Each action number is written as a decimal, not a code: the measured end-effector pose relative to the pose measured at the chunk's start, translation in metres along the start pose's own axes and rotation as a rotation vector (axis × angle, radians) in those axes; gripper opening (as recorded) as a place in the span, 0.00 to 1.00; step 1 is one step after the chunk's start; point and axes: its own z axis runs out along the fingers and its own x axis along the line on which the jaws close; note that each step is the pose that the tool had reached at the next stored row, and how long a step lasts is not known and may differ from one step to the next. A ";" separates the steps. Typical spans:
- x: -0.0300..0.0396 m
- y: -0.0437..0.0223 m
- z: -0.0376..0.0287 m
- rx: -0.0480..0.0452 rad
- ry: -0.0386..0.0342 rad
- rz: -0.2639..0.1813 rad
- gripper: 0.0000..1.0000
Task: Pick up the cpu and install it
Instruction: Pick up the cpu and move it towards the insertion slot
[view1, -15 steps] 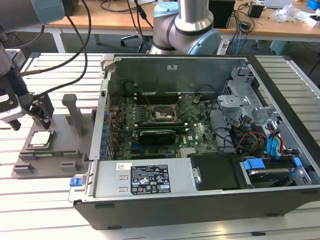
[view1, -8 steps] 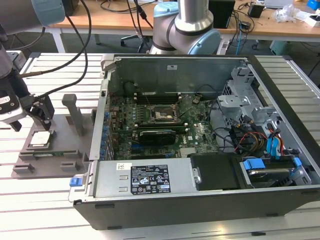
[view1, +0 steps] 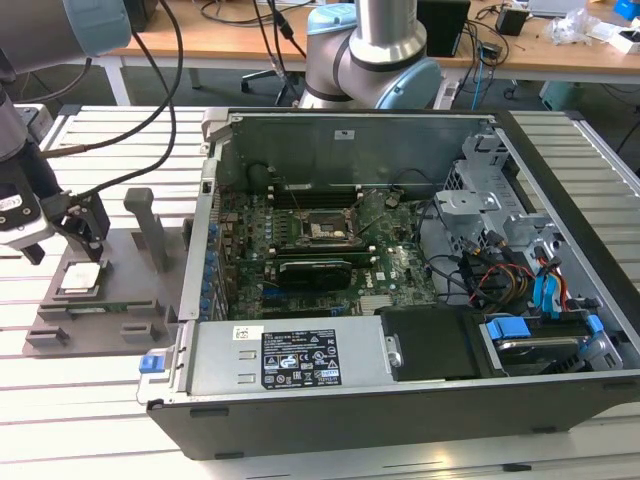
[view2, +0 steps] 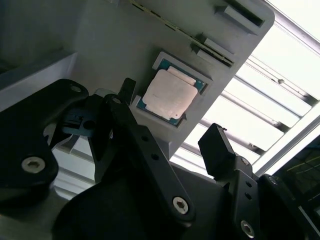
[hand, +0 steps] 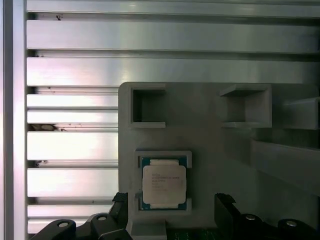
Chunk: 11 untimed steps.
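A pale slatted metal table (view1: 80, 410) spans the exterior view's lower frame; a wooden desk (view1: 220, 45) strewn with cables (view1: 238, 12) runs along the top edge.

Unreadable print on the cpu (hand: 164, 186) and label (view1: 300, 358)

Harsh glare off slatted table (view2: 300, 45)

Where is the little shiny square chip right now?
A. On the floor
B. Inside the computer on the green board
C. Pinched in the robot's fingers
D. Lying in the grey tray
D. In the first wrist view the cpu lies flat in its pocket in the grey tray, and the gripper is open, with nothing between its fingers.
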 end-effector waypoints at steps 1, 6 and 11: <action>0.0000 0.0000 0.0004 0.0000 0.0001 0.000 0.78; 0.0001 0.0000 0.0024 0.0000 0.0001 0.000 0.78; 0.0001 0.0000 0.0053 0.0000 0.0001 0.000 0.78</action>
